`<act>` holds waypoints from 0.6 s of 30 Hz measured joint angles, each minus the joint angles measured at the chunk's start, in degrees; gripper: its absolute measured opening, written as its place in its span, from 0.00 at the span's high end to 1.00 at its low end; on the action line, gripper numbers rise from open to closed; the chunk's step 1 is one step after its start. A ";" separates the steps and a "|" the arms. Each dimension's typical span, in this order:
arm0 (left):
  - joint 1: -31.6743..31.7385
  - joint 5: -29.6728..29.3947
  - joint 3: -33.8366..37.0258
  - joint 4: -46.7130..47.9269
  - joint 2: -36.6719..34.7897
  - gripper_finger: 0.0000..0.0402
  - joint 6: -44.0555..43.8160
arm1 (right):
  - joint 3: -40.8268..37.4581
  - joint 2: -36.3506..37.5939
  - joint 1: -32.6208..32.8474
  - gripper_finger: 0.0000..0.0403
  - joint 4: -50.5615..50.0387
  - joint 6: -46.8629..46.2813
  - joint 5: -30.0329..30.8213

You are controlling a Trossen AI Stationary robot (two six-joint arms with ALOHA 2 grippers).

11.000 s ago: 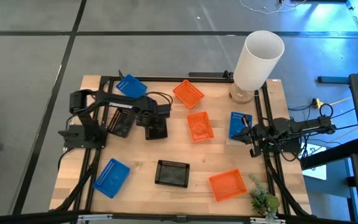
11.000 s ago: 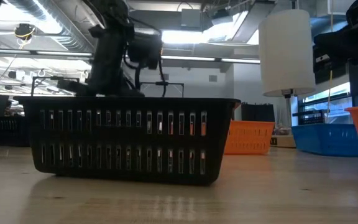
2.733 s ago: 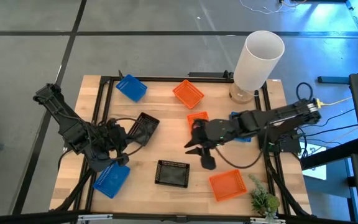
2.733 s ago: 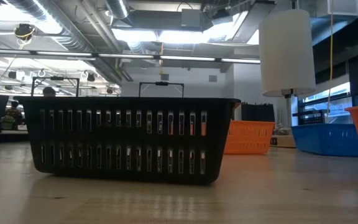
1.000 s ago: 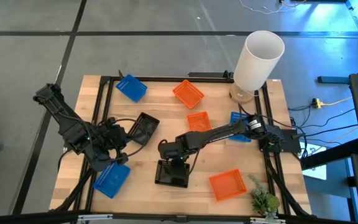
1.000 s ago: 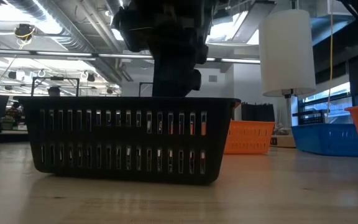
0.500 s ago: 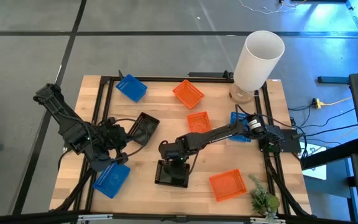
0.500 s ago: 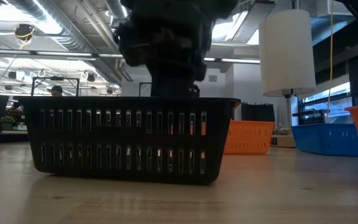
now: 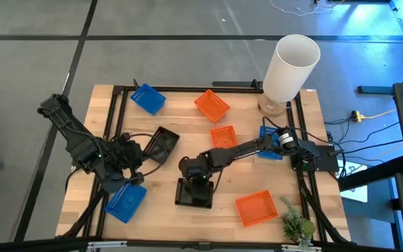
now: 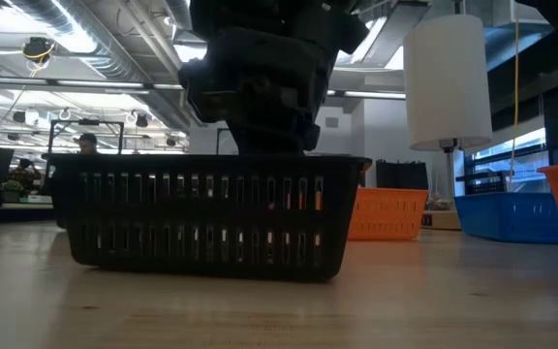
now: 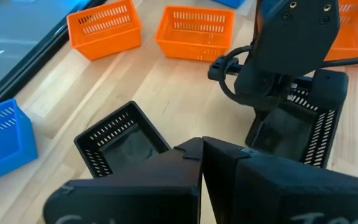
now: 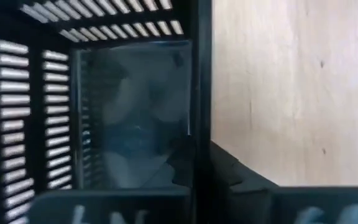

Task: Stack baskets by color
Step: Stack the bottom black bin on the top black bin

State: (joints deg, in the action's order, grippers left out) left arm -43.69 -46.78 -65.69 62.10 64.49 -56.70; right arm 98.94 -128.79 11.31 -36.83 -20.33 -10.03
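Observation:
Two black baskets show: one (image 9: 193,194) at the near middle under my right gripper (image 9: 191,182), one (image 9: 161,143) standing on the table to its far left. Blue baskets (image 9: 147,98) (image 9: 124,199) (image 9: 270,140) and orange baskets (image 9: 211,105) (image 9: 222,134) (image 9: 256,208) lie scattered on their bottoms. My right gripper is shut on the near black basket (image 10: 201,228). My left gripper (image 11: 201,163) hangs shut and empty above the table's left side, between the far-left black basket (image 11: 123,140) and the near blue one. My right gripper holds the near black basket by its far long wall (image 12: 201,93), one finger inside the basket and one outside. The fingers (image 12: 229,168) come steeply from above, slanting in from the table's right. The basket's bottom stays on the table.
A tall white cylinder (image 9: 290,66) stands at the far right corner and a small green plant (image 9: 296,225) at the near right corner. A black frame rail (image 9: 187,89) runs around the table. Bare wood lies between the baskets at the middle.
My right gripper has come across from the table's right side and down onto the far wall of the near black basket. The basket has shifted slightly on the table; in the low view its left end has moved inward.

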 joint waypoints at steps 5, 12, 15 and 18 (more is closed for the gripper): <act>0.00 1.16 0.00 0.06 0.00 1.00 -1.72 | 0.00 0.15 -0.94 0.99 -0.36 0.52 -0.23; 0.75 3.79 3.17 2.63 0.03 1.00 -9.76 | 7.58 1.33 -2.66 1.00 -9.50 7.98 1.17; 1.33 5.41 5.61 4.80 0.00 1.00 -16.25 | 13.46 1.33 -3.10 1.00 -15.40 13.09 4.91; 2.14 6.37 7.89 4.76 0.00 1.00 -21.25 | 19.20 1.35 -3.83 1.00 -19.90 17.98 8.33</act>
State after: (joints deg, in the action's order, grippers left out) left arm -41.55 -40.41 -57.80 66.86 64.49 -77.95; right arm 118.13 -127.44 7.48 -56.73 -2.35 -1.70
